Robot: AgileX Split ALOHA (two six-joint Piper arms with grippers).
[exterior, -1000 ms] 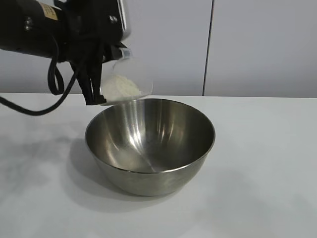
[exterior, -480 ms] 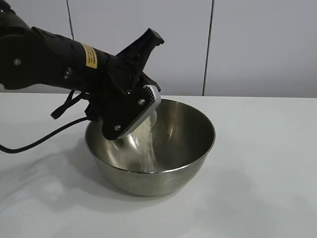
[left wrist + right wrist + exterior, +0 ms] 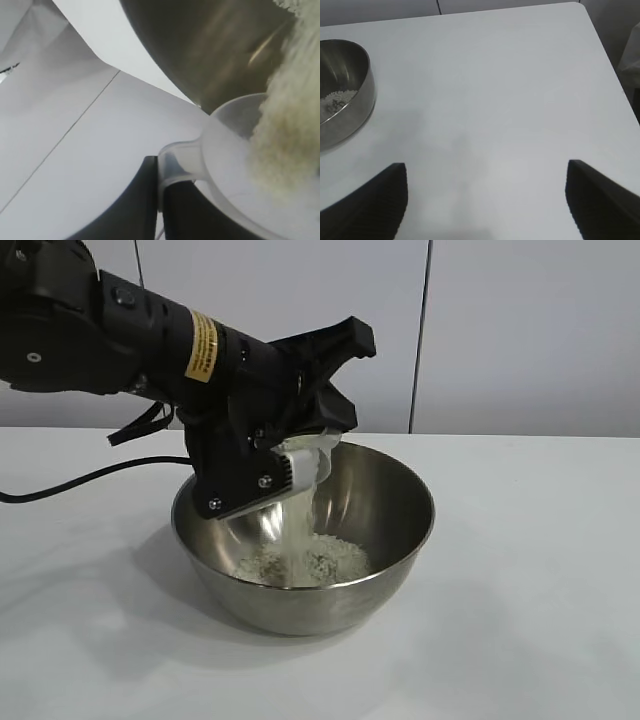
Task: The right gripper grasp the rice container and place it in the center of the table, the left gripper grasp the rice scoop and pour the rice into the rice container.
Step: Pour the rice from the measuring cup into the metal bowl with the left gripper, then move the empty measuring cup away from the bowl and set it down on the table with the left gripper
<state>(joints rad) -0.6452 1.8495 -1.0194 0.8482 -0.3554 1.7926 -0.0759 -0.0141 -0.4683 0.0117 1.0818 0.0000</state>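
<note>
White tabletop [image 3: 540,570] filled most of my view, with pale wall panels behind it. Near the middle of the table stood the steel bowl [image 3: 350,600], upright, its shiny inside facing me.

From the outside camera I saw the left gripper [image 3: 290,465] reaching in over the bowl's left rim, rolled over on its side and angled downward. Its fingers were pinched tight on the short tab handle of the small clear plastic scoop [image 3: 312,455], which I could make out only partly behind the gripper body. The scoop was tipped mouth-down over the bowl's inside. A thin stream of rice [image 3: 310,558] ran from its lip to a low white heap lying on the bowl's bottom.

My left wrist camera showed it closer: the scoop [image 3: 225,150] with its handle clamped between the two dark fingers [image 3: 135,210], rice [image 3: 285,135] sliding out across its mouth, and the bowl's steel wall [image 3: 210,45] just beyond.

Through the right wrist camera I saw the right gripper [image 3: 487,200] hanging above bare table, well apart from the bowl [image 3: 350,100], its two fingers spread wide with nothing between them. A little rice [image 3: 337,100] showed inside that bowl.
</note>
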